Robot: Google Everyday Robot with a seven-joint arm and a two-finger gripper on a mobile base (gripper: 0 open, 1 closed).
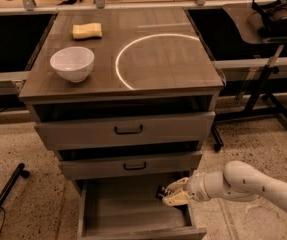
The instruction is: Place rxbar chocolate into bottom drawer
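Now I hold the gripper (pixel 169 195) low over the right side of the open bottom drawer (pixel 123 210), pinching the chocolate bar (pixel 160 191), which pokes out leftward over the drawer floor, so I judge the release goes straight down.

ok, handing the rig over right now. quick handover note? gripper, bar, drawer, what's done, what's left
Gripper: shut on the rxbar chocolate, a dark bar at its fingertips, low over the right rear of the bottom drawer.
Bottom drawer: pulled open, nothing visible lying inside.
Done: bar picked up and brought to the drawer.
Left: lower, release the bar onto the drawer floor, and pull the arm out.
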